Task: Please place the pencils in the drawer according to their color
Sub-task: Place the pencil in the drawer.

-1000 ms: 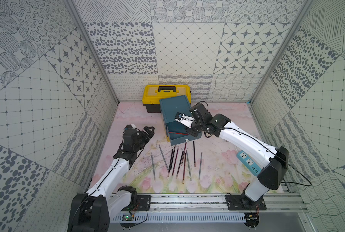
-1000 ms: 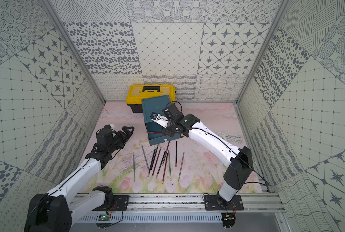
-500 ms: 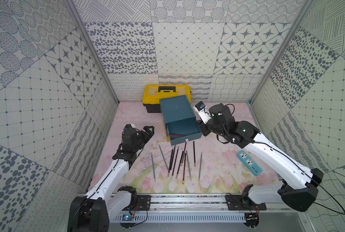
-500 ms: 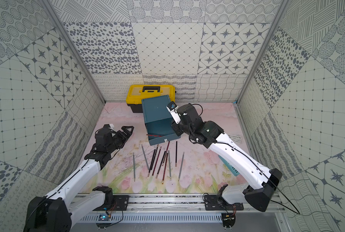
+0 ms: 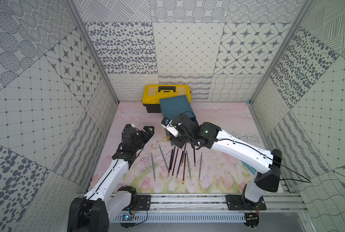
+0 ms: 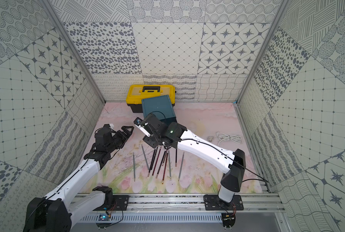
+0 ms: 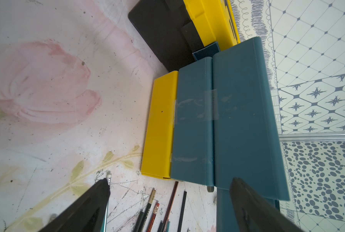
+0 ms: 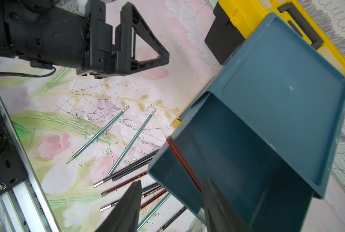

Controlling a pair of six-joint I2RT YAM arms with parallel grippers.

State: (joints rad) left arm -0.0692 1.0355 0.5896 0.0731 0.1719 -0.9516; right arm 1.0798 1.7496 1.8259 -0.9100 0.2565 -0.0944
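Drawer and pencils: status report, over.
Left gripper open, empty. Right gripper open, empty, at front edge of pulled-out teal drawer. One red pencil in it; other pencils on mat. Nothing seen blocking drawer.

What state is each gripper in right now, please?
Left gripper: open, holding nothing.
Right gripper: open, holding nothing.

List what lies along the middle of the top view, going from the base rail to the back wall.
Near to far: base rail → pencils spread on the mat → teal drawer cabinet → yellow toolbox.
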